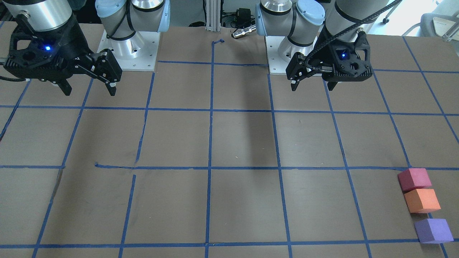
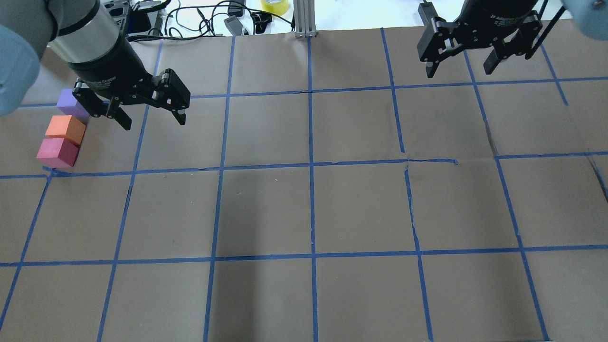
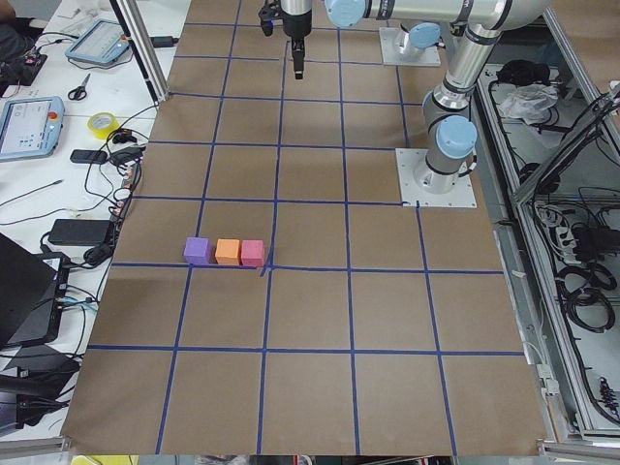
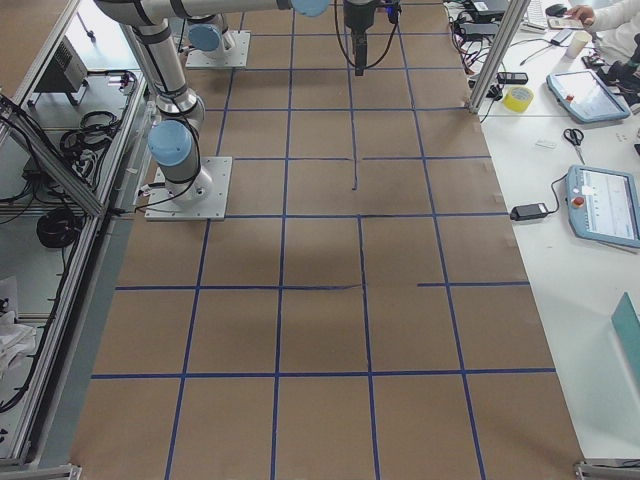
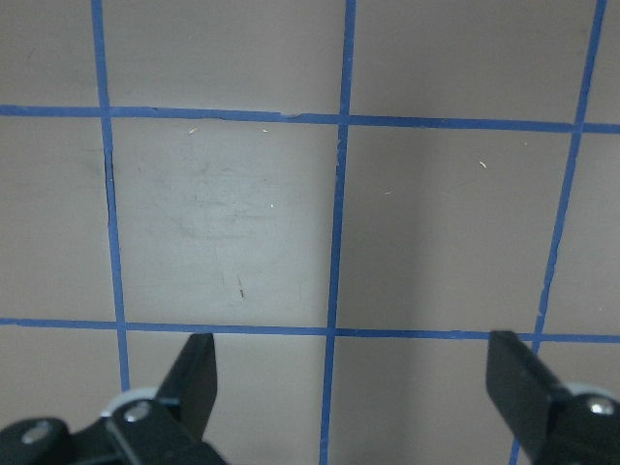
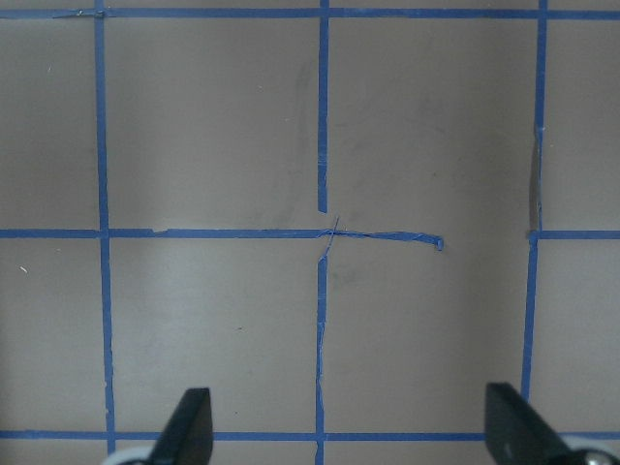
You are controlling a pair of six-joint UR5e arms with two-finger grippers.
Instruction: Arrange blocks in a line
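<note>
Three small cubes lie in a row near the table's edge on the robot's left. The red-pink block [image 1: 414, 179] touches the orange block [image 1: 422, 200]. The purple block [image 1: 433, 230] sits a small gap beyond the orange one. They also show in the overhead view: purple [image 2: 71, 103], orange [image 2: 65, 129], red-pink [image 2: 57, 152]. My left gripper [image 2: 154, 121] [image 1: 312, 86] hangs open and empty, raised above the table and apart from the blocks. My right gripper [image 2: 459, 71] [image 1: 89, 91] is open and empty on the other side. Both wrist views show only bare table between open fingers [image 5: 194, 378] [image 6: 189, 426].
The brown table [image 2: 266, 209] carries a blue tape grid. The two arm bases [image 1: 131, 53] [image 1: 283, 53] stand at the robot's edge. Cables and a yellow tape roll [image 2: 274, 5] lie beyond the far edge. A side bench holds tablets [image 3: 29, 126] past the blocks.
</note>
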